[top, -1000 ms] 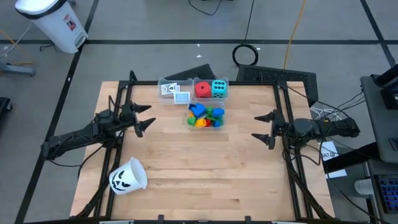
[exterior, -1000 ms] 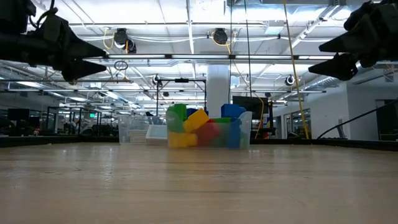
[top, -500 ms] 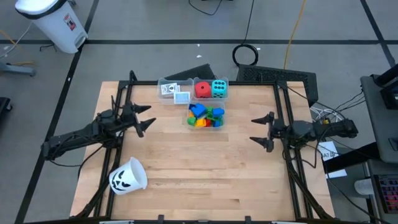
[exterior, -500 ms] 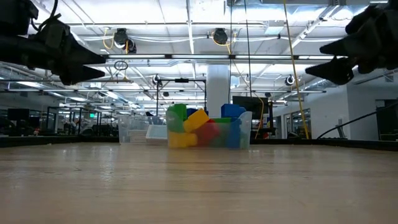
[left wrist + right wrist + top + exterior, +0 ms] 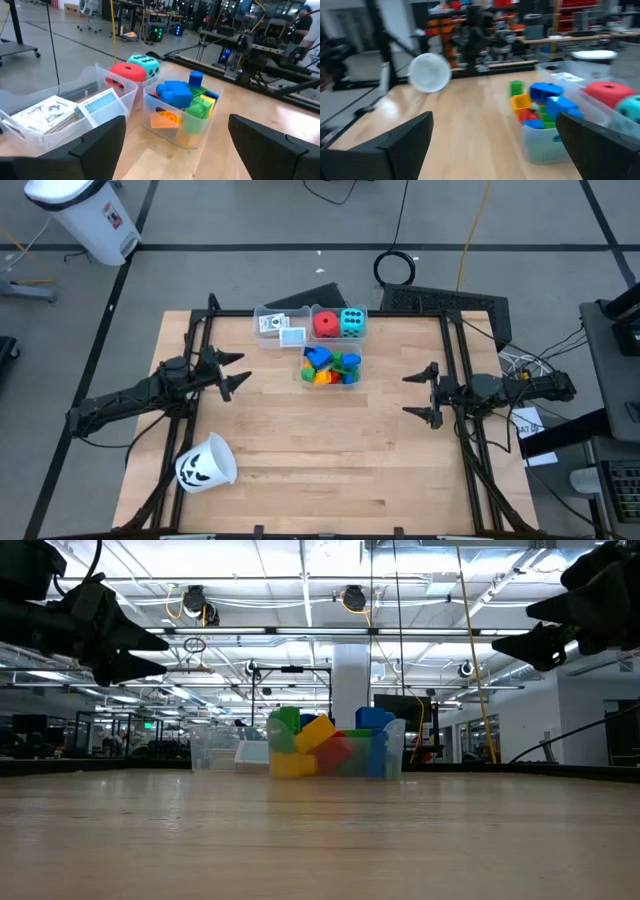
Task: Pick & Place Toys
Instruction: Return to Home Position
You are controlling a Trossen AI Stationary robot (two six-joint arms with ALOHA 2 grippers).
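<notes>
light wooden table (image 5: 320,470) fills the lower middle of the high view, dark left arm (image 5: 120,402) and dark right arm (image 5: 520,387) reach in from the sides

left gripper (image 5: 241,367) hangs over the left part of the table, pointing in toward the middle, pincer spread wide, empty. right gripper (image 5: 406,394) sits just inside the right edge, also pointing inward, pincer spread wide, empty. low view puts both well up off the wood, touching nothing

long clear plastic bin (image 5: 258,320) lies along the far edge at mid-table. smaller clear plastic bin (image 5: 305,377) is just in front of its right part; touching or only close, cannot tell

white cup with a black pumpkin face (image 5: 205,463) lies on its side near the table's front left corner, well apart from the bins

toys are all in the bins:
- red dotted die (image 5: 326,325) and cyan dotted die (image 5: 352,323) side by side in the right end of the long bin, red one to the left
- small plastic blocks (image 5: 330,367) heaped in the smaller bin, blue on top, green, yellow, orange and red around and under; low view shows a green, a yellow and a blue one sticking up over the rim
- small white picture cards (image 5: 272,323) in the left part of the long bin, one with a pale blue face lying nearest the dice

both grippers well apart from the bins and the cup
</notes>
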